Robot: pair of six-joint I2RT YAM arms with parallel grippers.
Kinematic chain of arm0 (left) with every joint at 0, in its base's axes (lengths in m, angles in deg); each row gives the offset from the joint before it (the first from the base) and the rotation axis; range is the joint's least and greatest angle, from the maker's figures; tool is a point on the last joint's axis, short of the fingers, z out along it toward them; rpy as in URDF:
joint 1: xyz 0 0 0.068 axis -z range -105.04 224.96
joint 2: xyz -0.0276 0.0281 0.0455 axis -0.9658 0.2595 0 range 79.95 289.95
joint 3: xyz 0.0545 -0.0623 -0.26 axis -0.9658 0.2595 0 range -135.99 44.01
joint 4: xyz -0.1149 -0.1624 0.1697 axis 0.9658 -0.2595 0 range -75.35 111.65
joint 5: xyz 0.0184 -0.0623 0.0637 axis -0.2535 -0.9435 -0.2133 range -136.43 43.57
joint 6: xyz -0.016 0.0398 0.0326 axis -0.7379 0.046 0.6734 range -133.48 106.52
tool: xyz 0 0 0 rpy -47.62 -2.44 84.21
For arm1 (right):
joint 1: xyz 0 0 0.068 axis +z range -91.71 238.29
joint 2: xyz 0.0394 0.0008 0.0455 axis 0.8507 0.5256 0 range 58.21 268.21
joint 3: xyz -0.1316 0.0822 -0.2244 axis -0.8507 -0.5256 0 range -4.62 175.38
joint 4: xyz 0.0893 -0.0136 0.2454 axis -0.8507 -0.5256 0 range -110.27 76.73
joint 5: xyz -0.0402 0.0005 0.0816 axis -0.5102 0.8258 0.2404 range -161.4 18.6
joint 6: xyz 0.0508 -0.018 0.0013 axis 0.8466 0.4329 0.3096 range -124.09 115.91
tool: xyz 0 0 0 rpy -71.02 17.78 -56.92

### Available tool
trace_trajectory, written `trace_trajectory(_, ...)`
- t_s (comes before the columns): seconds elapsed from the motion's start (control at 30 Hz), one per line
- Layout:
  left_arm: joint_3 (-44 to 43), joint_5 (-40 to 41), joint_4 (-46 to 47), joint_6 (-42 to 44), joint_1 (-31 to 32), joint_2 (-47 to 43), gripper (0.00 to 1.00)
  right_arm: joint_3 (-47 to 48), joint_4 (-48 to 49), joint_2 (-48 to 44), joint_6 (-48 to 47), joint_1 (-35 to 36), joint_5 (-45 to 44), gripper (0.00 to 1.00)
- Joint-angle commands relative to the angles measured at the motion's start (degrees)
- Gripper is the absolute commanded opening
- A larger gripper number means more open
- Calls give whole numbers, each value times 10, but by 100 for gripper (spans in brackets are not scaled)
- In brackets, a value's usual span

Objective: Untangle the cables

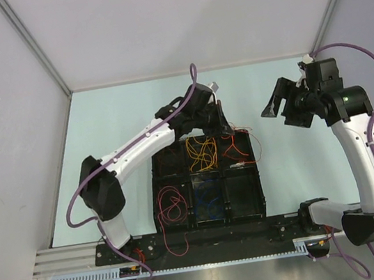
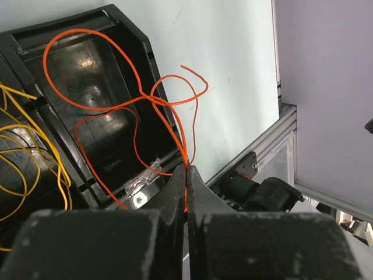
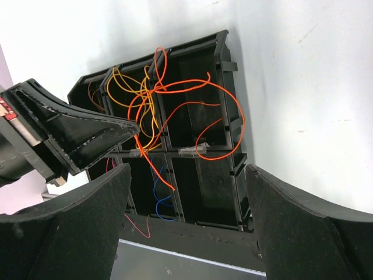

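A thin orange-red cable [image 2: 185, 149] is pinched between the jaws of my left gripper [image 2: 187, 170], which is shut on it. From there it runs in loops over the back right compartment of the black tray [image 2: 119, 16]. In the top view the left gripper [image 1: 222, 120] hangs over the tray's back edge. A yellow-orange cable [image 1: 203, 153] lies in the back middle compartment, beside the orange-red one [image 3: 240, 137]. A dark blue cable [image 1: 210, 203] and a crimson cable [image 1: 171, 209] lie at the front. My right gripper [image 1: 280, 113] is open and empty, right of the tray.
The black tray [image 1: 256, 172] has several compartments and sits mid-table in front of the arm bases. Two clear tape strips [image 3: 193, 151] sit on its dividers. A metal rail [image 1: 192, 266] runs along the near edge. Grey walls enclose the pale green table [image 1: 114, 123].
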Motion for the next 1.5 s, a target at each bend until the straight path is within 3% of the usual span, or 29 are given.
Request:
trace_trajectory(0.0,-39,15,-4,25,15,5,0,-6,5,-17,-3,-2,12,84)
trace_trajectory(0.17,-162,31,-113,57,27,97,0,-11,5,-13,-6,-2,13,84)
trace_trajectory(0.33,-228,32,-171,84,45,159,0,-16,2,-2,-7,-2,4,84)
trace_trajectory(0.9,-173,36,-258,54,38,97,0,-15,10,18,-8,-2,11,84)
trace_trajectory(1.37,-259,11,-243,59,14,189,0,-16,6,25,-9,-2,18,84)
trace_trajectory(1.47,-279,3,-243,64,3,222,6,-17,0,31,-9,-2,14,84)
